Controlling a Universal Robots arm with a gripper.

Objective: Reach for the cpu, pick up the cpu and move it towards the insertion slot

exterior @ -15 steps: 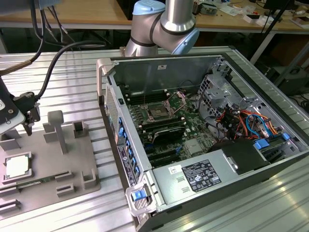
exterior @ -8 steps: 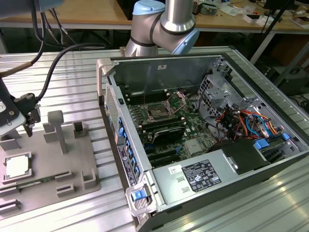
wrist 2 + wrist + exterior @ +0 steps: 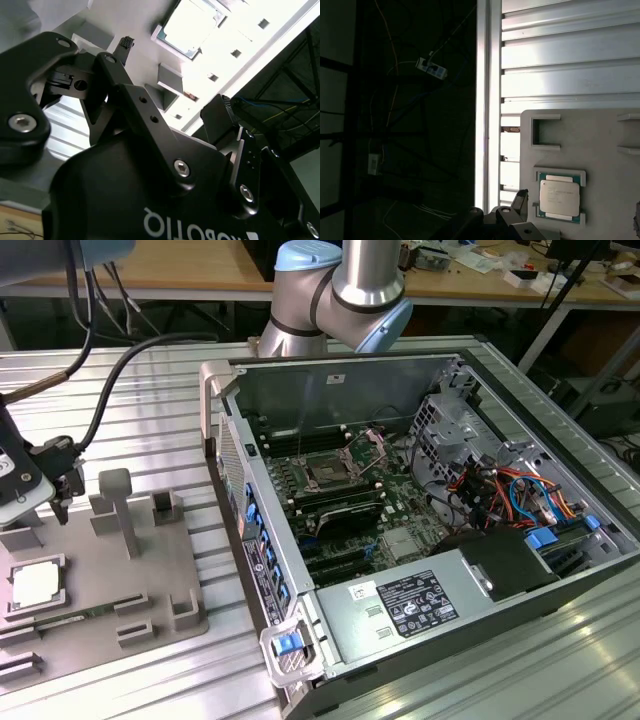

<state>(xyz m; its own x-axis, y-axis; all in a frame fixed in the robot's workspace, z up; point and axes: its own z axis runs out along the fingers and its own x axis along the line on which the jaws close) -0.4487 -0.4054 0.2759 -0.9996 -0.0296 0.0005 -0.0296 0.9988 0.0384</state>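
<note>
Ribbed metal tabletop [image 3: 150, 400] carries a grey tray [image 3: 150, 580] with upright posts [image 3: 115, 510]; my gripper [image 3: 174, 72], jaws apart, hangs above the cpu [image 3: 559, 196].

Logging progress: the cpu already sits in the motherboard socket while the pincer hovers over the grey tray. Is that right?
No. The cpu lies in the grey tray's recess, not the socket, as the exterior view shows; the pincer does hover over the tray.

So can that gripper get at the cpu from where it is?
Probably yes: the cpu lies uncovered in the grey tray, and the open gripper hangs close over that tray with nothing between them.
</note>
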